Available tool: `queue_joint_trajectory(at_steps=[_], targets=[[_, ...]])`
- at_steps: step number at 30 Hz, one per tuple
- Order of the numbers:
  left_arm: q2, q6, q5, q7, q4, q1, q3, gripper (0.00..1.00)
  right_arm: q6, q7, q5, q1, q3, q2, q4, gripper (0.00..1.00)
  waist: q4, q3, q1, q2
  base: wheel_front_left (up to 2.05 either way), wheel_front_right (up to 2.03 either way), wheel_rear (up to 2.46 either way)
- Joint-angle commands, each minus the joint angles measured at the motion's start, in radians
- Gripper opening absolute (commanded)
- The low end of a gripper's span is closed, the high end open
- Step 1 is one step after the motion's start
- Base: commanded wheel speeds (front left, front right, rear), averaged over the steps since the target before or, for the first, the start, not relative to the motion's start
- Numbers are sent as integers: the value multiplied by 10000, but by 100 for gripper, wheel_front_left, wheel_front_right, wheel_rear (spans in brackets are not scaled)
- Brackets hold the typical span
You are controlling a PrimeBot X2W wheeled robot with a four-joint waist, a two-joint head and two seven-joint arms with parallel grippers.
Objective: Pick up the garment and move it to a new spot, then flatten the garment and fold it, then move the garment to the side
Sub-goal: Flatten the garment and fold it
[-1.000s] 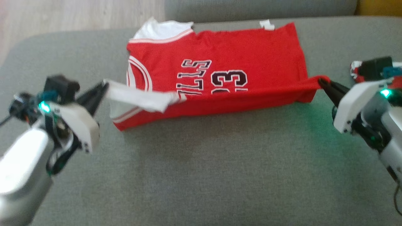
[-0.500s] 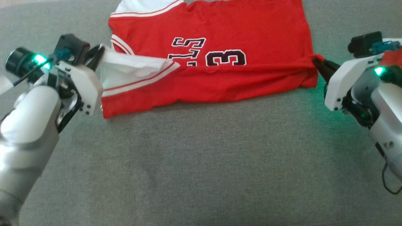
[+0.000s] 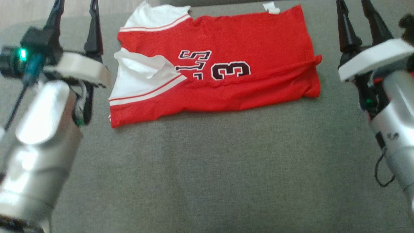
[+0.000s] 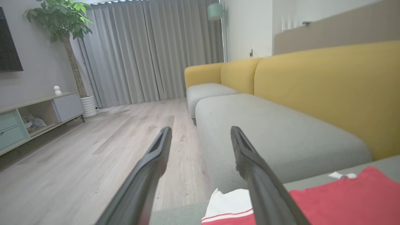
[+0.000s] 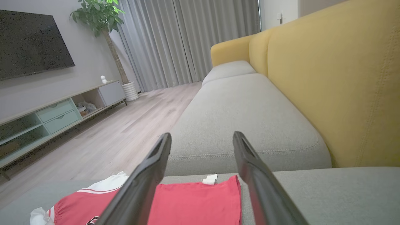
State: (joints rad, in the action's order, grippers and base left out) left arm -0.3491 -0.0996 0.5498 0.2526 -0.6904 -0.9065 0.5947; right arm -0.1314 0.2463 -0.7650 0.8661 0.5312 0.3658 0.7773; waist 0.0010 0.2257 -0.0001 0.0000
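Two things are plain at once: the left pincer [image 4: 200, 132] is standing wide open with nothing between its long dark fingers, and the right pincer [image 5: 201, 136] is standing just as wide, gripping nothing either. Each is hovering above the grey upholstered sofa cushion [image 3: 207, 168], fingers pointing toward its far edge. The left one is hanging near the far left corner, just beside the garment's sleeve end. The right one is hanging off the garment's other end, clear of the cloth.

Between them, the red basketball jersey with white trim and dark lettering [image 3: 226, 81] is lying on the far half of the cushion, reaching almost to the far edge. Its near part is lying doubled over the lettering, hiding the lower half of the digits and rumpling a little toward the right. A white striped sleeve panel [image 3: 142, 77] is lying turned over on the left end, and a small white label [image 3: 271, 7] is poking out at the far edge.

Beyond the cushion, a mustard-yellow sofa back [image 5: 343, 78] and a pale wooden floor [image 4: 93, 150] are showing.
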Motion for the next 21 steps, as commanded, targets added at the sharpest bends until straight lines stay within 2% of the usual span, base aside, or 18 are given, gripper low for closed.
queue_joint_trajectory(at_steps=[1, 3, 6, 11, 15, 21], targets=[[-247, -266, 17, 80, 947, 294, -836, 100, 7, 137, 450, -425, -469, -185, -521, 100, 33, -324, 1, 0, 0, 0, 0], [-66, -477, -74, 85, 2065, 1103, -1524, 100, 7, 147, 1255, -959, -1493, -469, -1246, 100, 38, -482, 1, 0, 0, 0, 0], [339, -754, -419, 88, 3444, 2509, -2416, 100, 7, 150, 2425, -2236, -3129, -1318, -2374, 100, 84, -731, 1, 0, 0, 0, 0], [1191, -831, -1157, 89, 4801, 4635, -3526, 100, 7, 152, 4308, -4409, -4963, -2817, -3836, 100, 162, -1084, 1, 0, 0, 0, 0], [1845, -549, -1614, 90, 4950, 5925, -4113, 100, 7, 153, 4969, -5748, -5202, -3131, -4481, 100, 188, -1288, 1, 0, 0, 0, 0], [2365, -89, -2143, 90, 4596, 6666, -4812, 100, 7, 154, 4228, -6718, -4796, -3151, -4968, 100, 114, -1273, 1, 0, 0, 0, 0]])
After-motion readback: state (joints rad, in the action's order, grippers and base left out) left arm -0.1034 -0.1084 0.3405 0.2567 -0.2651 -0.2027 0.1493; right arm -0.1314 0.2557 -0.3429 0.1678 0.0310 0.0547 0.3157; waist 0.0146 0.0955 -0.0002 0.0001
